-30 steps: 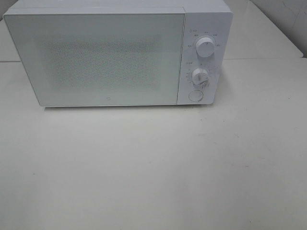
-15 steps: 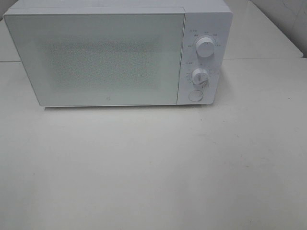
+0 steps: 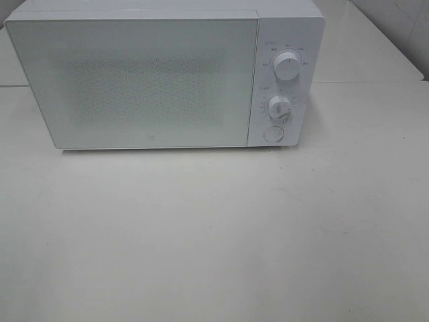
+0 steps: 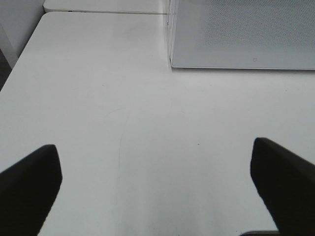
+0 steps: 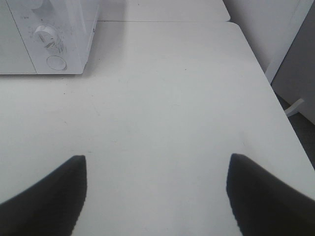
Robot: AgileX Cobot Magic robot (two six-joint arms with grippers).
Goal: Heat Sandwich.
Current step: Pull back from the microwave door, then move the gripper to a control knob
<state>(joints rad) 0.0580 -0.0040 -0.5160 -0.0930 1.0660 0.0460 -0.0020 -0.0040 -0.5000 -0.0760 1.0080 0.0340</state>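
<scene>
A white microwave [image 3: 161, 74] stands at the back of the white table [image 3: 214, 228] with its door [image 3: 134, 80] shut. Its panel on the right has two knobs [image 3: 287, 66] and a round button [image 3: 272, 134]. The sandwich and the pink plate are out of view in every frame. My left gripper [image 4: 157, 182] is open and empty over bare table, with the microwave's left front corner [image 4: 172, 61] ahead. My right gripper [image 5: 155, 191] is open and empty over bare table, with the knob panel [image 5: 47, 37] ahead to one side. Neither gripper shows in the exterior high view.
The table's right edge [image 5: 273, 93] runs close beside my right gripper, with a drop to the floor past it. The table's left edge [image 4: 19, 59] shows in the left wrist view. A second table [image 3: 362, 47] adjoins behind the microwave.
</scene>
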